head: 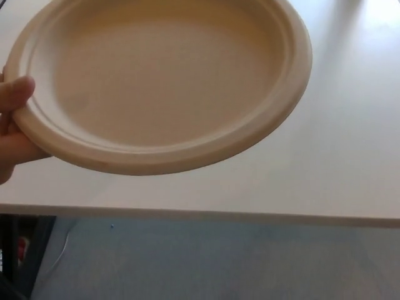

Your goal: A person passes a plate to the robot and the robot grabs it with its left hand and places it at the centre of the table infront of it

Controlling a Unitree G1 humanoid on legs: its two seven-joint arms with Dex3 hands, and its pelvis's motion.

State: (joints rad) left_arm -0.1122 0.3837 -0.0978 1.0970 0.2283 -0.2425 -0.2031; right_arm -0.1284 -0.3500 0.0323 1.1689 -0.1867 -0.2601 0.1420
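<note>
While a person's hand (14, 122) holds the plate (162, 81) above the table (337, 162) | neither robot hand shows, state unknown | left should clamp the free rim, away from the person's thumb.

A round beige paper plate (165, 75) with a raised rim fills most of the upper frame, held up close to the camera above a pale white tabletop (337, 175). A person's hand (14, 125) pinches its left edge, thumb on top of the rim. Below the tabletop's front edge there's grey-blue floor (219, 262), plus some dark frame bits (19, 250) at bottom left.
</note>
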